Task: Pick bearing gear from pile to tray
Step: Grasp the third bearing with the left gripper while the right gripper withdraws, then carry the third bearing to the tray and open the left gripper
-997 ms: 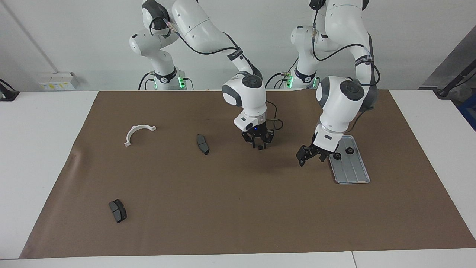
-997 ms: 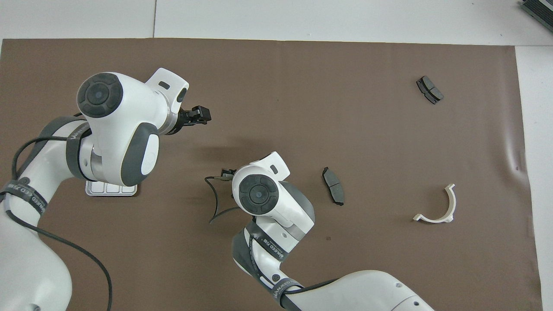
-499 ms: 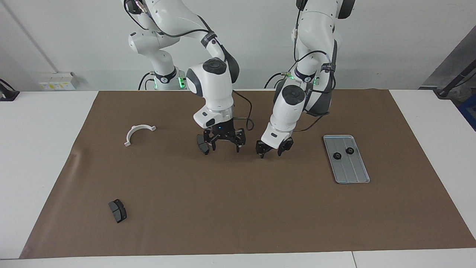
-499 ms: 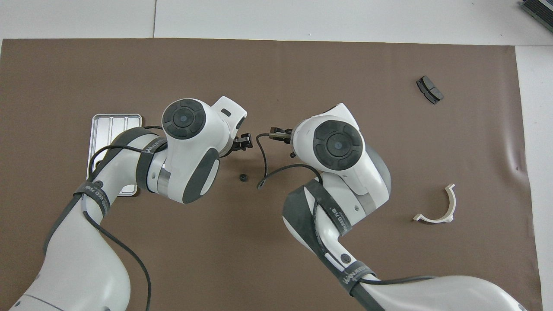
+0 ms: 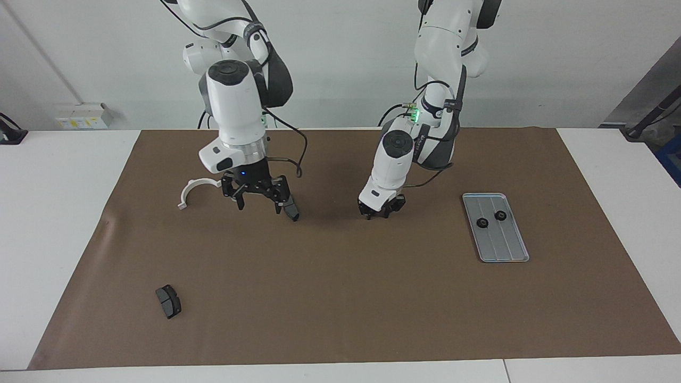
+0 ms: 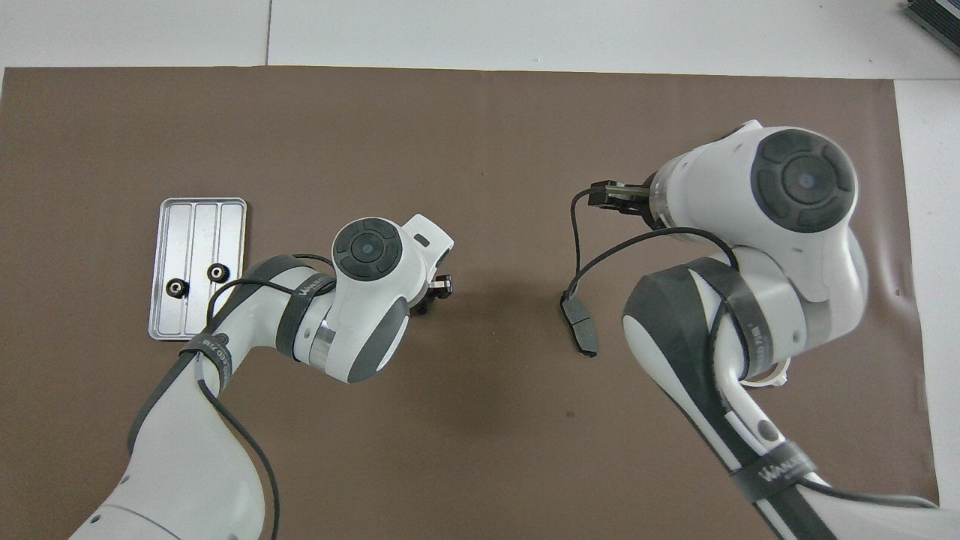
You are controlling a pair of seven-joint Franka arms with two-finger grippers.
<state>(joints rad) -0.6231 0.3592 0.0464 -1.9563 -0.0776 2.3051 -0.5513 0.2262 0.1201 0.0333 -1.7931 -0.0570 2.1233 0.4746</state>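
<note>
Tray (image 5: 509,250): silver-grey metal, satin sheen, lengthwise grooves. Two round pieces (image 5: 482,223) in it: black, matt. Table cover (image 5: 340,298): brown, matt, paper-like, faintly creased near one edge. Half-ring bracket (image 5: 187,190): white plastic, smooth. Brake pads (image 5: 168,301): dark grey, dull. Arm shells (image 6: 371,300): glossy white plastic with grey caps.

Both arm bases cut off by picture edges. White bracket (image 6: 772,381) mostly hidden under right arm in overhead view. Left gripper (image 5: 381,213) fingertips too small to judge; grip on anything unclear.
</note>
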